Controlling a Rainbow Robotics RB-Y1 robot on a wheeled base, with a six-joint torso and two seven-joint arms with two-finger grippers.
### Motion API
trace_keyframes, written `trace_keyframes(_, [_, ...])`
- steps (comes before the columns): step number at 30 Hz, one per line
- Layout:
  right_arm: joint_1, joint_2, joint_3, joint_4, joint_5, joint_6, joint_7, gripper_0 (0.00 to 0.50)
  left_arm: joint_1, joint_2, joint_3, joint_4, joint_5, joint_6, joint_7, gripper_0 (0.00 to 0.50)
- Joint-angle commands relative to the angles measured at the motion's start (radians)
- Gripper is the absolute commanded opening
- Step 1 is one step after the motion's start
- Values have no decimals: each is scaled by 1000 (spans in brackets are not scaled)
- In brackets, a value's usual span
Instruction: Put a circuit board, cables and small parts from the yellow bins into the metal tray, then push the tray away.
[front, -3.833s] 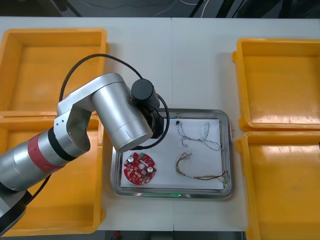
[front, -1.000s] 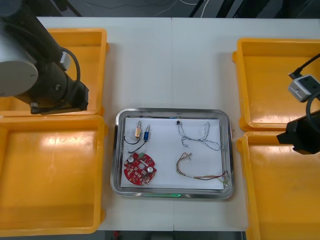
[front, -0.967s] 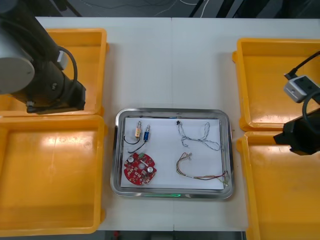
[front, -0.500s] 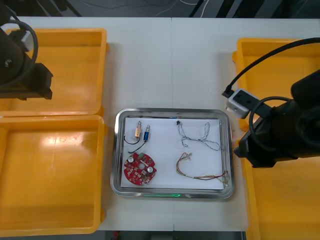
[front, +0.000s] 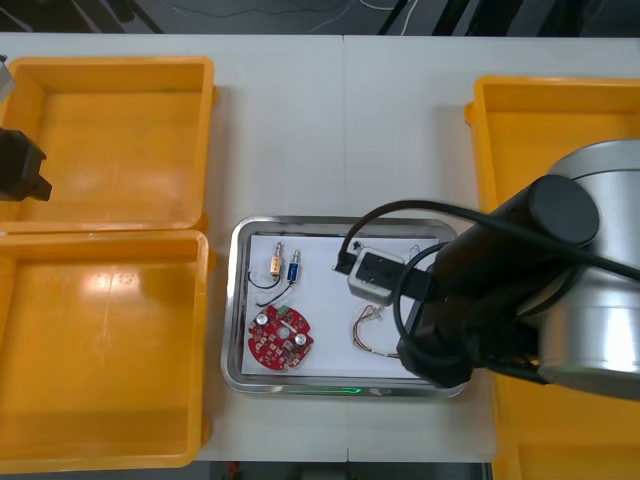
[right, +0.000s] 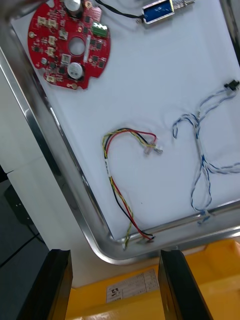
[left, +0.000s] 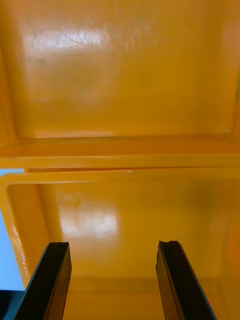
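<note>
The metal tray, white inside, lies between the bins. In it are a round red circuit board, small metal parts and a red and yellow cable. My right arm reaches over the tray's right side and hides that part. In the right wrist view my right gripper is open above the tray's rim, with the red and yellow cable, a blue and white cable and the circuit board beyond its fingers. My left gripper is open over bare bins.
Two yellow bins stand at the left and two more at the right, all bare where they show. The left arm's black wrist hangs at the left edge, over the far left bin. Bare table lies beyond the tray.
My right arm has swung in from the right bins until it covers the tray's right side. The left arm has drawn back toward the left edge. The circuit board and cables in the tray lie unmoved.
</note>
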Motion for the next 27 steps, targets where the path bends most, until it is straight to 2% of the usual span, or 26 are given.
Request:
trace_keyframes(1, [-52, 85, 132, -3, 86, 3, 44, 500, 45, -43, 66, -5, -44, 8, -41, 500])
trace_keyframes(7, [-80, 160, 247, 108, 127, 3, 80, 500, 91, -96, 117, -11, -84, 8, -141, 500])
trace_keyframes(16, [-80, 232, 288, 247, 150, 3, 133, 500, 114, -168, 141, -25, -170, 8, -201, 500])
trace_keyframes(21, [-80, 251, 354, 273, 233, -17, 160, 500, 138, -202, 166, -51, -210, 8, -221, 500])
trace_keyframes(27, [-75, 260, 414, 326, 285, -40, 180, 500, 173, -227, 206, -88, -203, 8, -233, 500])
